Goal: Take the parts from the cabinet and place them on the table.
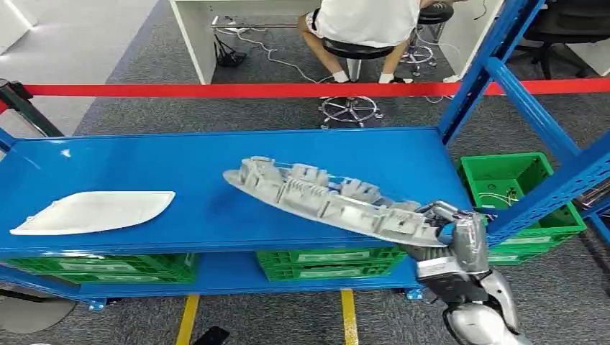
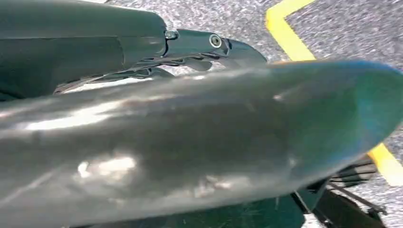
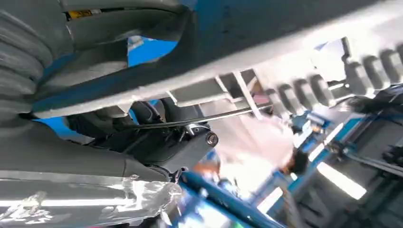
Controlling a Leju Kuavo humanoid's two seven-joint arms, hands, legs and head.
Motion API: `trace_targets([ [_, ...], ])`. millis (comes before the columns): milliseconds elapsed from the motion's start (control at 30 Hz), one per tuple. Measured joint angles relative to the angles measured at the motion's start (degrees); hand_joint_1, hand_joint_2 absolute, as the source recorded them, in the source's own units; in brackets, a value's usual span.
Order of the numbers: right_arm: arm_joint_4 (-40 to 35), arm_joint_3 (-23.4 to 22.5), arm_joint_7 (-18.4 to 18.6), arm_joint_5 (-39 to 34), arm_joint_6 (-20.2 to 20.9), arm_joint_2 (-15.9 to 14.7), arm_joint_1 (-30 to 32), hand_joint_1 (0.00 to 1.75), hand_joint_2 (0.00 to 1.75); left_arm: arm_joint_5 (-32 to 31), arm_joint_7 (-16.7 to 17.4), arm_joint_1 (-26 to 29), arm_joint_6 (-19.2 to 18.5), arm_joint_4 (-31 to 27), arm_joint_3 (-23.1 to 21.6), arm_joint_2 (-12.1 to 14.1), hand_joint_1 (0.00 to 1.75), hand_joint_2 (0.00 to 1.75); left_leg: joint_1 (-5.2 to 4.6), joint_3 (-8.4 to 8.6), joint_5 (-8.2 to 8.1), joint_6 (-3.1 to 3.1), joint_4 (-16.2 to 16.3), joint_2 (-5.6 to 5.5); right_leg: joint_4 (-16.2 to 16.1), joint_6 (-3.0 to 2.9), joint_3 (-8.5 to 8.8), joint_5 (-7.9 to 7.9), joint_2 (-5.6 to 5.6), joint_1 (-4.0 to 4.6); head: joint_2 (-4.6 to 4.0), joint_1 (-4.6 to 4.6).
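Observation:
A long grey ribbed part (image 1: pixel 316 190) hangs slanted just above the blue table top (image 1: pixel 180 154), its far tip toward the middle. My right hand (image 1: pixel 449 230) grips its near right end at the table's front right corner. In the right wrist view the part's ribbed underside (image 3: pixel 285 57) runs across above my dark fingers (image 3: pixel 161 137), which curl around it. A flat white part (image 1: pixel 93 210) lies on the table at the left. In the left wrist view my left hand (image 2: pixel 190 47) hangs over grey floor; its fingers are too little seen to judge.
Blue rack beams (image 1: pixel 532 108) slant past the table's right end, with a green bin (image 1: pixel 503 176) behind them. Green crates (image 1: pixel 327 262) sit on the shelf under the table. A red tape (image 1: pixel 216 90) runs behind it, and a person (image 1: pixel 367 21) sits on a stool beyond.

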Motion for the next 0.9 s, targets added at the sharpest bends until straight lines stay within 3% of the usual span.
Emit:
trace_targets([
  [200, -4.0, -2.4, -1.8, -13.4, 9.9, 0.0, 1.8, 1.75, 1.75, 0.3, -1.5, 0.0, 0.4, 0.0, 0.0, 0.0, 0.0, 0.0, 0.01, -0.06, 0.0, 0.0, 0.0, 0.0, 0.0, 0.0, -0.05, 0.0, -0.02, 0.0, -0.02, 0.0],
  [500, -6.5, -4.2, -2.1, -16.8, 12.9, 0.0, 2.7, 1.75, 1.75, 0.3, -2.6, 0.1, 0.8, 0.0, 0.0, 0.0, 0.0, 0.0, 0.01, -0.05, 0.0, 0.0, 0.0, 0.0, 0.0, 0.0, -0.05, 0.0, -0.01, 0.0, -0.02, 0.0],
  [533, -6.8, -4.5, -2.1, -18.1, 13.8, 0.0, 2.9, 1.75, 1.75, 0.3, -3.2, 0.1, 1.0, 0.0, 0.0, 0.0, 0.0, 1.75, 0.01, -0.06, 0.0, 0.0, 0.0, 0.0, 0.0, 0.0, -0.05, 0.0, -0.02, 0.0, -0.02, 0.0],
  [767, -10.5, -6.5, -1.6, -28.6, 21.4, 0.0, 4.6, 1.75, 1.75, -0.3, -8.7, 0.0, 2.4, 0.0, 0.0, -0.1, 0.0, 1.75, 0.01, -0.08, -0.01, 0.0, 0.0, 0.0, 0.0, 0.01, -0.09, -0.01, -0.01, 0.0, -0.02, 0.0],
  [900, -12.4, -7.5, -1.4, -29.6, 23.2, 0.0, 5.3, 1.75, 1.75, -0.8, -10.5, 0.0, 2.7, 0.0, 0.0, -0.1, 0.0, 1.75, 0.01, -0.08, -0.01, 0.0, 0.0, 0.0, 0.0, 0.01, -0.1, -0.01, -0.01, 0.01, -0.02, 0.0],
])
